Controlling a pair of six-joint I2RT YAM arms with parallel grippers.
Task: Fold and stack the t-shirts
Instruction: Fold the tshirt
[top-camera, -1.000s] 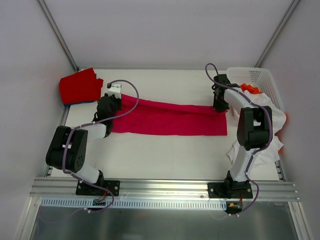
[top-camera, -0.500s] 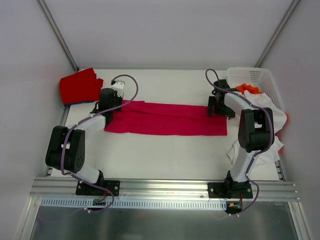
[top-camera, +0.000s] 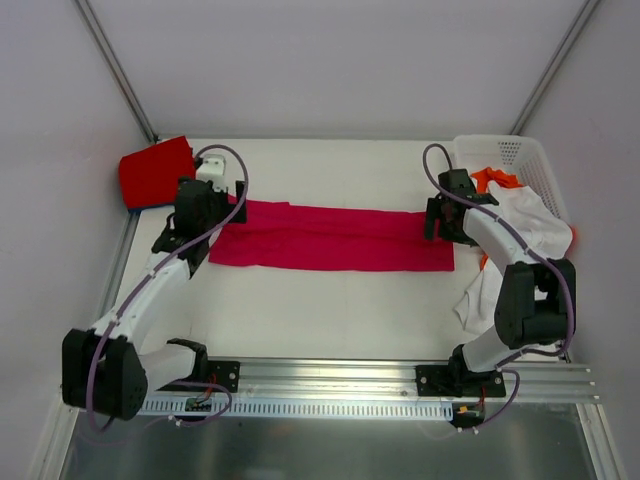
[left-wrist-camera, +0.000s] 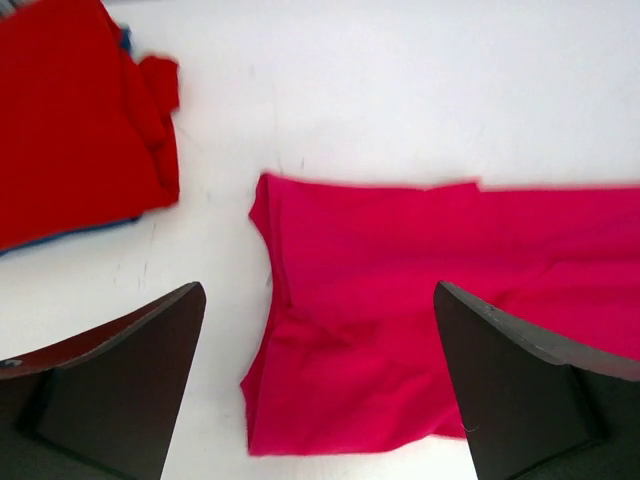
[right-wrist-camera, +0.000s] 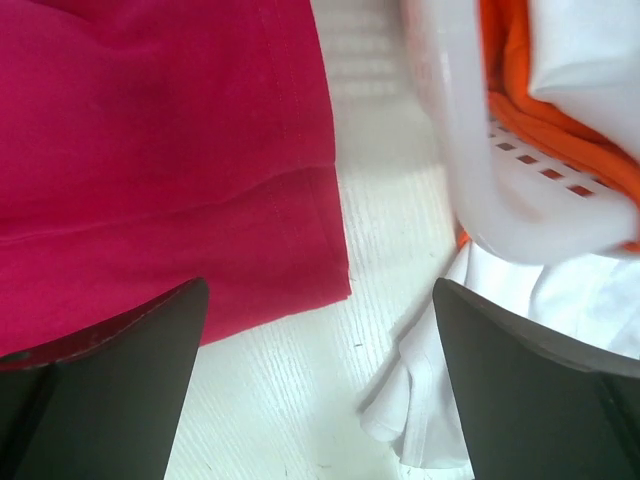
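A crimson-pink t-shirt (top-camera: 335, 237), folded into a long strip, lies flat across the middle of the table. My left gripper (top-camera: 195, 207) hovers open over the strip's left end (left-wrist-camera: 400, 300), and its wrist view (left-wrist-camera: 318, 300) shows nothing between the fingers. At the strip's right end (right-wrist-camera: 150, 150) my right gripper (top-camera: 445, 215) is open and empty too (right-wrist-camera: 320, 290). A red t-shirt (top-camera: 155, 170) lies folded in the far left corner, with a blue edge (left-wrist-camera: 90, 230) showing under it. White t-shirts (top-camera: 525, 225) and an orange one (top-camera: 497, 178) spill from the basket.
A white lattice basket (top-camera: 520, 150) stands at the far right, its rim (right-wrist-camera: 470, 150) close to my right gripper. White cloth (top-camera: 480, 295) hangs down from it onto the table by the right arm. Grey walls enclose the table.
Both grippers have opened and let go of the pink strip's ends. The strip now lies flat and both grippers have drawn back from it, the left one moving left.
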